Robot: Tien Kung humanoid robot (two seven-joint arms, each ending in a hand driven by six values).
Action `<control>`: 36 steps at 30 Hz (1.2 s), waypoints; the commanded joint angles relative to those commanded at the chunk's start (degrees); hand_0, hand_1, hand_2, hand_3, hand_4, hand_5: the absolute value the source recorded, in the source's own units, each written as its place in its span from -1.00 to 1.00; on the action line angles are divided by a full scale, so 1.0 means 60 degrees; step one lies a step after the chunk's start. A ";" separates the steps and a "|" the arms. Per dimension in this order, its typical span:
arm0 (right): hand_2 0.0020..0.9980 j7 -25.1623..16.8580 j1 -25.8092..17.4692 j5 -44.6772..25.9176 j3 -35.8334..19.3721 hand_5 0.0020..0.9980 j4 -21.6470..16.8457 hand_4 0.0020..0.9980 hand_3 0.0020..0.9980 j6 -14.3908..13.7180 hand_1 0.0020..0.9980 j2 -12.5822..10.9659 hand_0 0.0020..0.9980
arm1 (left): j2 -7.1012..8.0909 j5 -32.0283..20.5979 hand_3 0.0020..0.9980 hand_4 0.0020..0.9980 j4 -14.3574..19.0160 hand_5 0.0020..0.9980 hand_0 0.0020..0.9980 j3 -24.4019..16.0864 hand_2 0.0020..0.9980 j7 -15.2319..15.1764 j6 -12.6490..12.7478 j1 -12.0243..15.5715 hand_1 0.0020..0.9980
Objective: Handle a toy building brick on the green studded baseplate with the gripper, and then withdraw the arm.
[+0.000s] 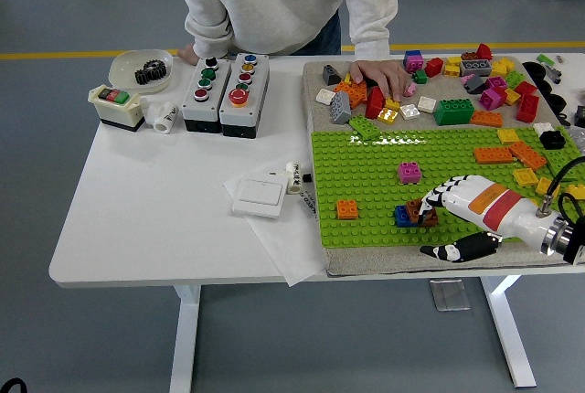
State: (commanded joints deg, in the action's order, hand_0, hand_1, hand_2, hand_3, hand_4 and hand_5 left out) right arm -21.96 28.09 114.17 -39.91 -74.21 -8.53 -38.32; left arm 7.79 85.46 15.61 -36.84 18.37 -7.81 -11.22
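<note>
Brown brick [416,209] sits on the green studded baseplate [366,183] near its front edge, stacked against a blue brick [402,217] on its left; the right hand [466,203], white with an orange and a red band, comes in from the right edge and lies low over the baseplate with its fingers [432,199] curled down onto the brown brick, but they are not closed on it, and the contact itself is small and partly hidden; the thumb [452,249], dark with white patches, stretches out below over the baseplate's front rim, apart from the brick. An orange brick [347,209] stands to the left of the blue one, well apart, and a pink brick [409,172] stands further back, near the middle of the baseplate; more orange and yellow bricks lie along the baseplate's right side. Behind the baseplate a heap of loose bricks [457,91] in many colours covers a grey mat; a person's hand [382,74] rests flat on the heap's left part. On the white counter [155,210], left of the baseplate, lie a white wall switch [259,196], two grey button boxes [224,91] and a bowl holding a black gear [142,69].
</note>
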 joint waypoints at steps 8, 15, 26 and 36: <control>0.41 -0.0028 0.0013 -0.0038 -0.0071 0.35 -0.0087 0.63 0.18 -0.0014 0.33 -0.0016 0.38 | 0.0009 0.0022 0.19 0.32 -0.0002 0.20 0.47 -0.0014 0.48 0.0004 -0.0015 0.0000 0.46; 0.41 -0.0035 0.0000 -0.0034 -0.0064 0.35 -0.0063 0.63 0.18 -0.0013 0.33 0.0002 0.38 | 0.0004 0.0032 0.19 0.32 -0.0001 0.20 0.47 -0.0021 0.49 0.0007 -0.0014 0.0009 0.46; 0.41 -0.0036 -0.0012 0.0044 0.0017 0.35 -0.0122 0.63 0.18 -0.0027 0.33 0.0026 0.38 | 0.0000 0.0110 0.19 0.32 0.0001 0.20 0.47 -0.0048 0.49 0.0009 -0.0035 0.0033 0.46; 0.41 -0.0030 0.0025 0.0086 0.0084 0.34 0.0047 0.64 0.18 -0.0043 0.33 0.0127 0.38 | 0.0002 0.0096 0.19 0.32 0.0007 0.20 0.47 -0.0024 0.49 0.0010 -0.0035 0.0015 0.46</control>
State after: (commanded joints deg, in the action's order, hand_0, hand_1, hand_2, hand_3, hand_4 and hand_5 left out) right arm -22.14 28.24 114.69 -39.41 -73.92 -8.79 -37.55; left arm 7.81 86.03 15.65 -36.98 18.42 -8.02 -11.12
